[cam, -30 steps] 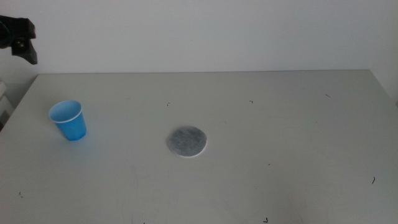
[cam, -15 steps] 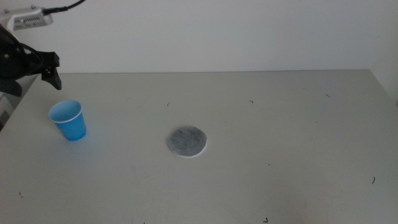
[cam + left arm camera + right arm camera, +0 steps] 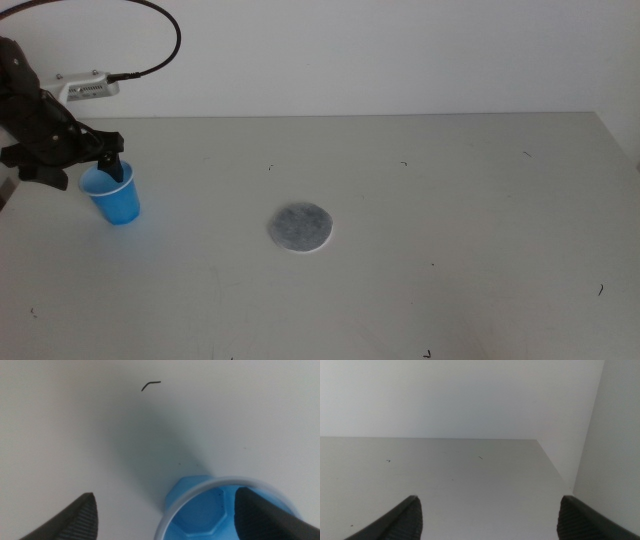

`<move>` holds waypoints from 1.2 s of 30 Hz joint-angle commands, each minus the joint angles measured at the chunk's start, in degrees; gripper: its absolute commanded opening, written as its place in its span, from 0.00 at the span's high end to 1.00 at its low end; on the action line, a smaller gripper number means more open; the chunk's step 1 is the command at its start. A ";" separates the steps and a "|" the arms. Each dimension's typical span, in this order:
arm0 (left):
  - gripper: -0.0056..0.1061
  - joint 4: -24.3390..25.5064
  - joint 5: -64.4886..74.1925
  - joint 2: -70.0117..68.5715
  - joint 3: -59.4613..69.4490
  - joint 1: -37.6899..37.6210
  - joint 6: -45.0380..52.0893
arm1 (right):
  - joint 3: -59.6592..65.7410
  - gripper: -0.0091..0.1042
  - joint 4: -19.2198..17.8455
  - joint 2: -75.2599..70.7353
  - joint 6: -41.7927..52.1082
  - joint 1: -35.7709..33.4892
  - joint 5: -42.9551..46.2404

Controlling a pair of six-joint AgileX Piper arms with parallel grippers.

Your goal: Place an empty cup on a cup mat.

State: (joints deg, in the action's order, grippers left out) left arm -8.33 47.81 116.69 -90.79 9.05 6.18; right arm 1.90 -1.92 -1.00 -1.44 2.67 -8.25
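Note:
The blue cup (image 3: 113,197) stands upright and empty at the table's left side. It also shows in the left wrist view (image 3: 220,512). My left gripper (image 3: 86,171) is open and low over the cup's rim; one jaw reaches into the cup's mouth and the other is outside its wall. In the left wrist view the left gripper (image 3: 165,500) straddles the rim. The grey cup mat (image 3: 300,228) lies bare near the table's middle, well to the right of the cup. My right gripper (image 3: 490,505) is open and empty, out of the middle view.
The pale table (image 3: 450,220) carries only small dark specks. A white wall runs behind it. The left arm's cable (image 3: 165,55) loops above the table's left back edge. The right wrist view shows the table's far corner (image 3: 540,445) and the wall.
My left arm has swung in from the far left and come down to the cup. Its jaws now straddle the rim. The cup and the mat have not moved.

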 commanded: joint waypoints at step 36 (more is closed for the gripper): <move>0.95 -2.45 6.03 -9.42 -1.96 -16.92 -6.18 | -0.66 0.09 -0.52 -1.10 0.49 -0.05 4.47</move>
State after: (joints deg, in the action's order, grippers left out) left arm -9.73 54.83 110.64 -90.92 -6.17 1.67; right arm 1.90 -1.92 -1.00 -1.44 2.67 -8.25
